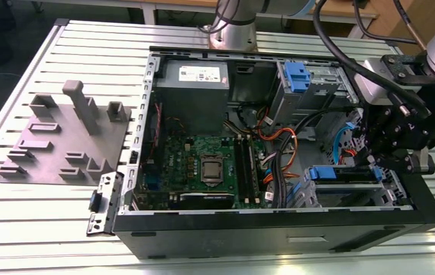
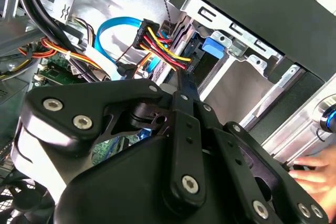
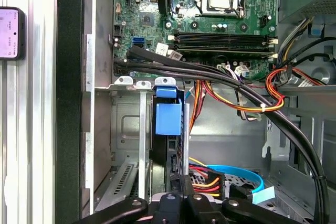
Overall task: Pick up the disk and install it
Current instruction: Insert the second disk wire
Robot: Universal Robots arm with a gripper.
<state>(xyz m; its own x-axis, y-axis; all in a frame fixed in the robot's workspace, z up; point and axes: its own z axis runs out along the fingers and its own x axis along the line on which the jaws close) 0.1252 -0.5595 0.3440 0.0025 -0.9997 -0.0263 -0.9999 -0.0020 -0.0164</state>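
Exterior view: the black gripper (image 1: pixel 376 163) hangs inside the open black computer case (image 1: pixel 279 229) on the slotted metal table (image 1: pixel 42 217). Just beside it, the silver, blue-framed disk (image 1: pixel 331 172) sits in the grey metal drive cage (image 1: pixel 351 192).

First wrist view: the disk (image 3: pixel 168 119) stands edge-on directly ahead of the gripper (image 3: pixel 184 203). The gripper is not grasping it.

Second wrist view: a person's hand (image 2: pixel 315 174) lies near the gripper.

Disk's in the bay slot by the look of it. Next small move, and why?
Probably a short, slow press straight along the rails to seat it. The disk stands on edge between the rails, blue end toward the motherboard, with the gripper in line at its other end. Cables lie beside the gripper, so sideways drift could snag them.
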